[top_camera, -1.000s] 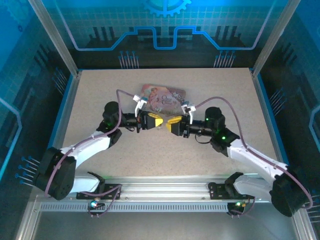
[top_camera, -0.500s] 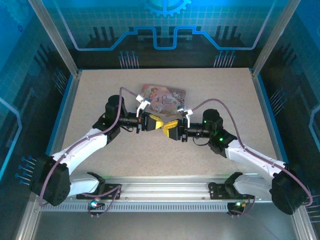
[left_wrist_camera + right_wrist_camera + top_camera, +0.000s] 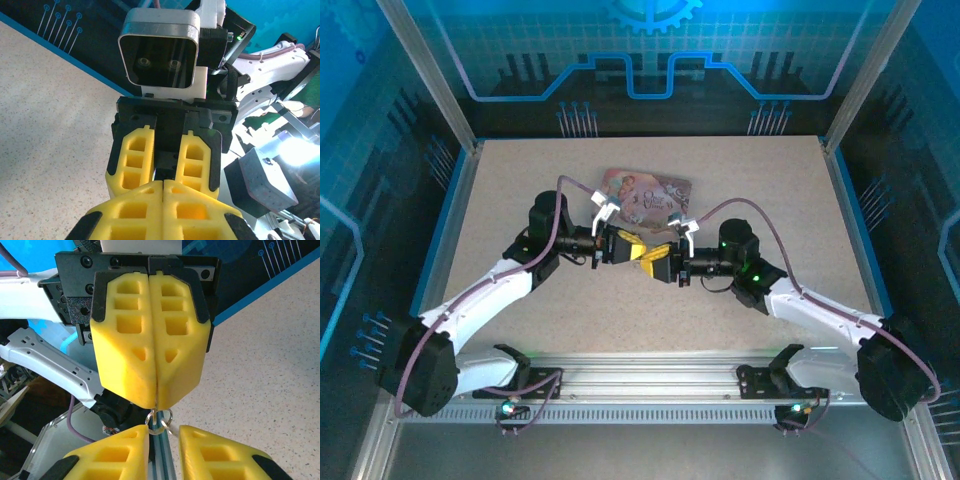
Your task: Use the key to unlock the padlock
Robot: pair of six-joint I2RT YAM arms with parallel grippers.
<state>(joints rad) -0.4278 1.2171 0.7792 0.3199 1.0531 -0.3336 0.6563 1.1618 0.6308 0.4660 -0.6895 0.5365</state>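
My left gripper [image 3: 632, 249] and right gripper [image 3: 656, 262] meet tip to tip above the table's middle, just in front of the pink tin. In the right wrist view the left gripper [image 3: 157, 401] is shut on the key [image 3: 158, 409]. Only a thin metal sliver and its small silvery ring [image 3: 159, 418] stick out below the yellow pads. The right gripper [image 3: 164, 434] is open. Its two fingertips stand on either side of that ring, the left one almost touching it. The left wrist view shows the right gripper's fingers [image 3: 135, 160] parted ahead of my shut left pads. The padlock is hidden.
The pink picture-printed tin [image 3: 646, 193] lies flat on the speckled table [image 3: 520, 180] behind the grippers. Blue walls and aluminium posts enclose the table. A metal rail [image 3: 650, 375] with the arm bases runs along the near edge.
The right arm has moved left and its gripper has come up against the left gripper's tips, its fingers narrowing round the ring. The left gripper shifted slightly right and stayed shut.
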